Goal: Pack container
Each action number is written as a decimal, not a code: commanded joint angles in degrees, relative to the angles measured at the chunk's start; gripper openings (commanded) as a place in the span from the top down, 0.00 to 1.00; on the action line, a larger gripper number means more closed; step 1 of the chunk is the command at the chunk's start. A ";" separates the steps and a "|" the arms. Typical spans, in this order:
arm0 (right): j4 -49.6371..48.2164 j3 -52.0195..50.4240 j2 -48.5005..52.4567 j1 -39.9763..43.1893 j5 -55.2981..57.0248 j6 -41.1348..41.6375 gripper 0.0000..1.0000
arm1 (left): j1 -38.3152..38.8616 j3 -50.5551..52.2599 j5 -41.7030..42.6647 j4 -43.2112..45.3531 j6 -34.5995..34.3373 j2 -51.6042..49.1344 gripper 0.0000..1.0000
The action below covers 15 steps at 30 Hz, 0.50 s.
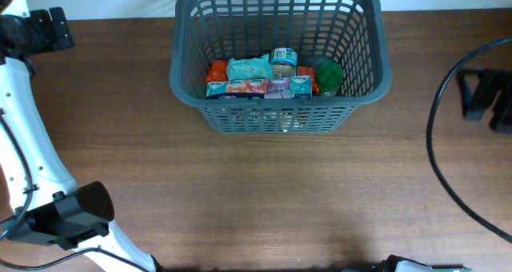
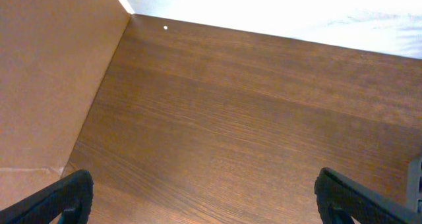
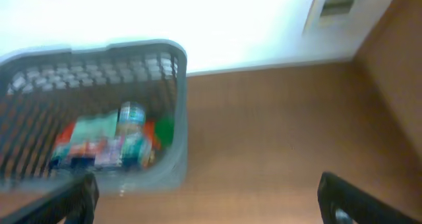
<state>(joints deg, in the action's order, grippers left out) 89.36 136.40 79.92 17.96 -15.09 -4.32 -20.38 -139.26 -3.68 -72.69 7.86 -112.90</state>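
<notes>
container: dark grey slotted basket (image 1: pixel 272 118), upright on the table (image 1: pixel 264 204), far side, centre; sharp overhead, blurred in the right wrist view, where it sits on the left (image 3: pixel 177 118)
inside container: orange packet (image 1: pixel 217 70) at left, mint-green packet (image 1: pixel 249 66) beside it, small tin with teal label (image 1: pixel 283 60) just right of that, green item (image 1: pixel 328 74) at right end; a row of small packets (image 1: pixel 260 87) lies against the near wall
left gripper (image 2: pixel 204 201): jaws spread wide, nothing between them, only bare wood below; one finger (image 2: pixel 66 197) in each lower corner
right gripper (image 3: pixel 210 201): jaws spread wide, holding nothing; basket lies ahead and to its left, apart from the fingers (image 3: pixel 82 194)
left arm (image 1: pixel 24 144): white, along left edge of the overhead view, well apart from basket
brown panel (image 2: pixel 46 72): stands along left side of left wrist view
black cable (image 1: pixel 436 144): loops in the air above the table at right, clear of basket
</notes>
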 commanded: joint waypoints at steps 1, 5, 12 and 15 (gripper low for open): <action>-8.09 -9.31 -6.99 -0.33 0.15 0.24 0.01 | -0.31 0.33 -0.22 -0.04 -0.55 -0.13 0.01; -21.18 -26.29 -17.18 -0.33 0.33 0.26 0.01 | -0.31 0.33 -0.22 -0.04 -0.55 -0.13 0.01; -37.40 -54.21 -34.80 -2.84 0.76 0.20 0.01 | -0.31 0.33 -0.22 -0.04 -0.55 -0.13 0.01; -41.51 -63.28 -41.27 -6.58 0.79 0.20 0.01 | -0.31 0.33 -0.22 -0.04 -0.55 -0.13 0.01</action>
<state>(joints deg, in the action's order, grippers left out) 50.26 80.55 43.44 14.72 -14.87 -4.32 -20.38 -139.26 -3.70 -72.69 7.84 -112.90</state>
